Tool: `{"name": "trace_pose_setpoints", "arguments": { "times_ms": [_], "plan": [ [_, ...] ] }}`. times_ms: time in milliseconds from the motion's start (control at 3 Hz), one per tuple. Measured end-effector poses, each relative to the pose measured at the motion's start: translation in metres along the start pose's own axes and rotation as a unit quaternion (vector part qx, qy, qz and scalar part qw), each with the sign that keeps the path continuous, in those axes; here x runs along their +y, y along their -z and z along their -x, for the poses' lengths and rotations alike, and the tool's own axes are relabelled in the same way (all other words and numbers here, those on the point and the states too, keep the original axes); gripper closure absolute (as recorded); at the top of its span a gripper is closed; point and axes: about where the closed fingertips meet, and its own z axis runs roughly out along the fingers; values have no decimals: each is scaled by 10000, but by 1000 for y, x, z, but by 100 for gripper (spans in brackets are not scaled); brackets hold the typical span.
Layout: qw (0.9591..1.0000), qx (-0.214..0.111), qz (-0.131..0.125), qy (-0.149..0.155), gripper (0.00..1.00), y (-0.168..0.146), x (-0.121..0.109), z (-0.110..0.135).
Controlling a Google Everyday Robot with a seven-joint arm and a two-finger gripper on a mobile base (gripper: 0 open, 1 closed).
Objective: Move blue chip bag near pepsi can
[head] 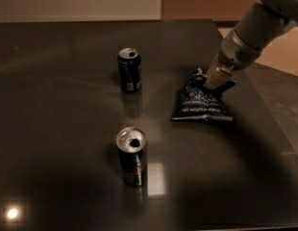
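The blue chip bag [201, 104] is dark navy with white lettering and sits at the right of the dark table. Its upper end is pulled up off the surface while its lower edge rests on the table. My gripper [214, 82] comes down from the upper right and is shut on the bag's top end. The pepsi can [130, 70], dark blue with a silver top, stands upright to the left of the bag, well apart from it.
A blackish can [132, 157] with reddish-green markings and an open top stands near the front middle. The table's right edge [264, 100] runs close behind the bag, with floor beyond. My arm [257, 30] reaches in from the upper right.
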Motion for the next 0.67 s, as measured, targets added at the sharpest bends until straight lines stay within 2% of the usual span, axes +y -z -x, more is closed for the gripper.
{"name": "trace_pose_setpoints", "arguments": {
  "times_ms": [333, 667],
  "plan": [
    [9996, -224, 125, 151, 100, 11, 1, 37],
    [9984, -418, 254, 278, 100, 12, -2, 73]
  ]
}}
